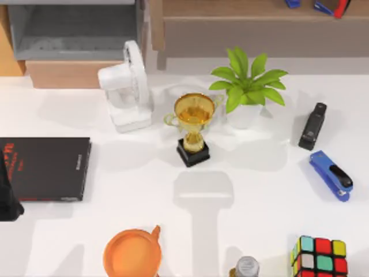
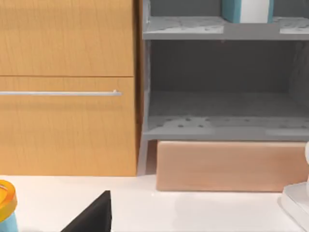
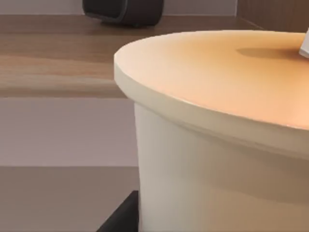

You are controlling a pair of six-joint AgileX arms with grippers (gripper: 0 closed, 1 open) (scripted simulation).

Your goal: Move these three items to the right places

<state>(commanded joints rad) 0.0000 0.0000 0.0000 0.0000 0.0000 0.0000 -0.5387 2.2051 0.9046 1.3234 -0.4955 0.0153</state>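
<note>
Top view first: the puzzle cube (image 1: 320,258) sits right at the near edge of the table (image 1: 253,190) on the right side, partly cut off by the frame. A bottle cap (image 1: 247,267) is just to its left, and the blue stapler (image 1: 331,175) is a bit further back. The black stapler (image 1: 312,126) lies behind that, near the right edge.

The middle is where the room is. There's a wide bare patch of white table in front of the trophy (image 1: 193,128), running between the orange cup (image 1: 132,254) and the blue stapler. Behind the trophy it gets tighter, with the potted plant (image 1: 248,89) to the right and the white fan (image 1: 127,86) to the left.

The thin black book (image 1: 46,168) lies flat at the left edge. The left arm (image 1: 8,199) is a dark shape over its near corner, right on the table's left edge.

Left wrist view: the teal-covered book (image 2: 246,8) stands on the upper grey shelf (image 2: 183,29), beside the wooden drawer front (image 2: 67,125).

Right wrist view is up close to a cream pot (image 3: 217,159).

How the left gripper or the right gripper is set, I can't tell.
</note>
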